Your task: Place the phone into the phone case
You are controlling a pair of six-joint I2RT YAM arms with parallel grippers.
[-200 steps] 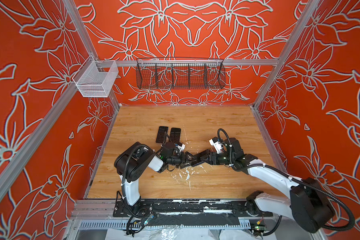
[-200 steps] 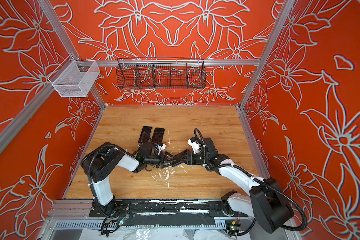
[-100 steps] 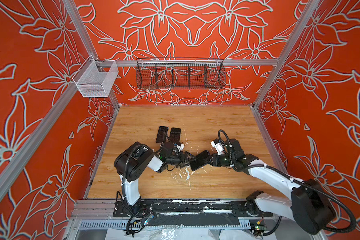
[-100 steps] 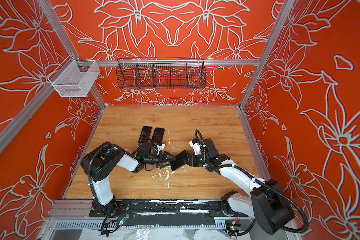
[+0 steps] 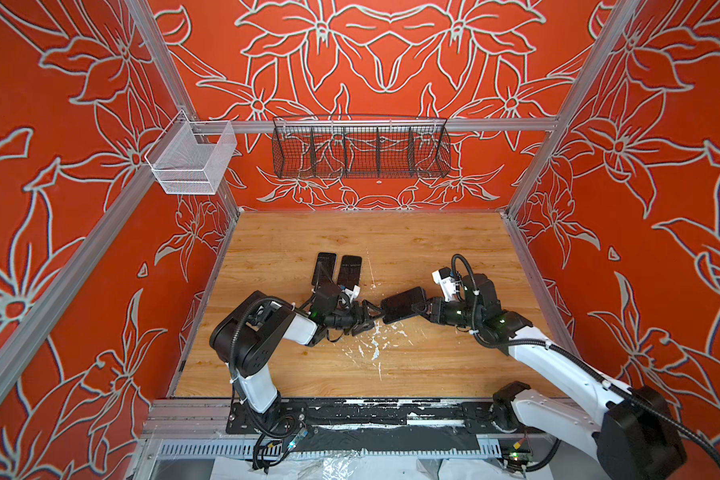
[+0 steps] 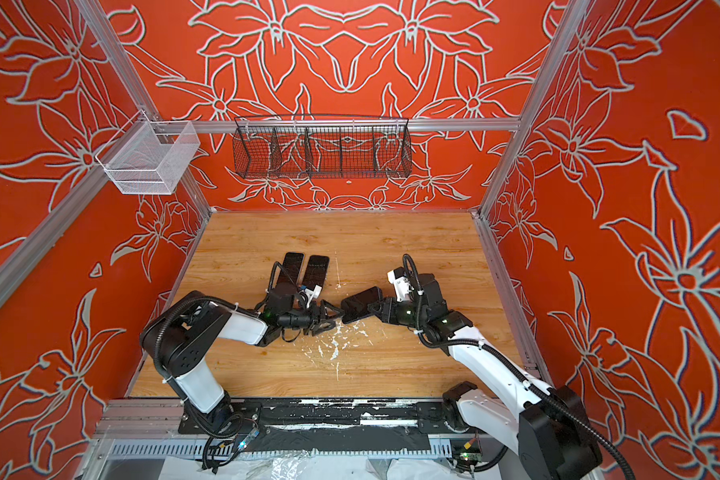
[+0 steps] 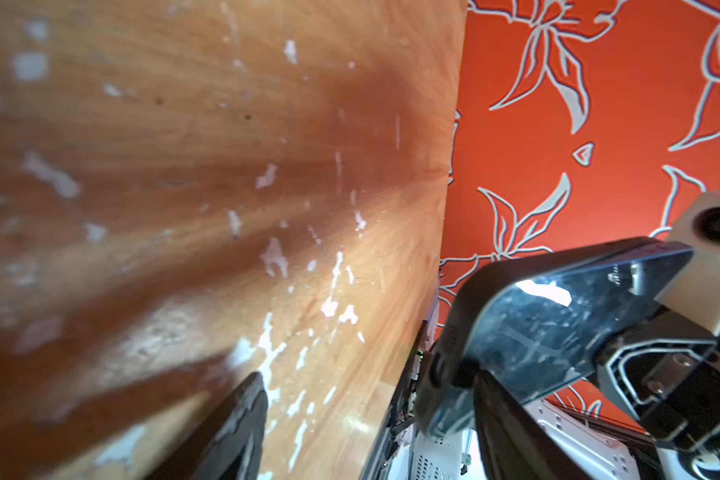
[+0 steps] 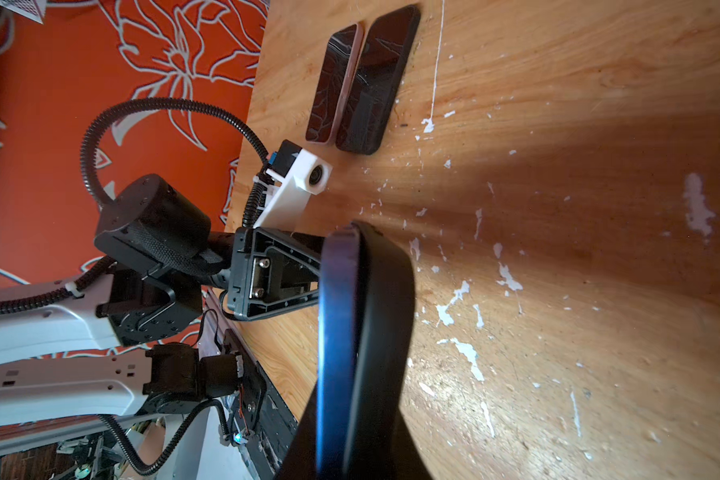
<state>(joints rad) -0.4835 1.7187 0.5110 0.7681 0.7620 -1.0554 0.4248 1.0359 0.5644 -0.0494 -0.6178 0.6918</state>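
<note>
My right pincer (image 5: pixel 420 309) has just clenched on the phone (image 5: pixel 404 304); my left pincer (image 5: pixel 373 319) stands released, so the handover looks complete.

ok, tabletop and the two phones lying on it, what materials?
Tabletop: wood or wood-look laminate, satin; grain lines, white scuffs.
Pink-edged phone: glossy black glass-like front, reflections; edge perhaps metal or plastic.
Dark-edged phone: same glossy front; rim material unclear.

Bright, even daylight in both top views; wrist views blur up close, with glare and soft shadows on the tabletop (image 7: pixel 184 124).
</note>
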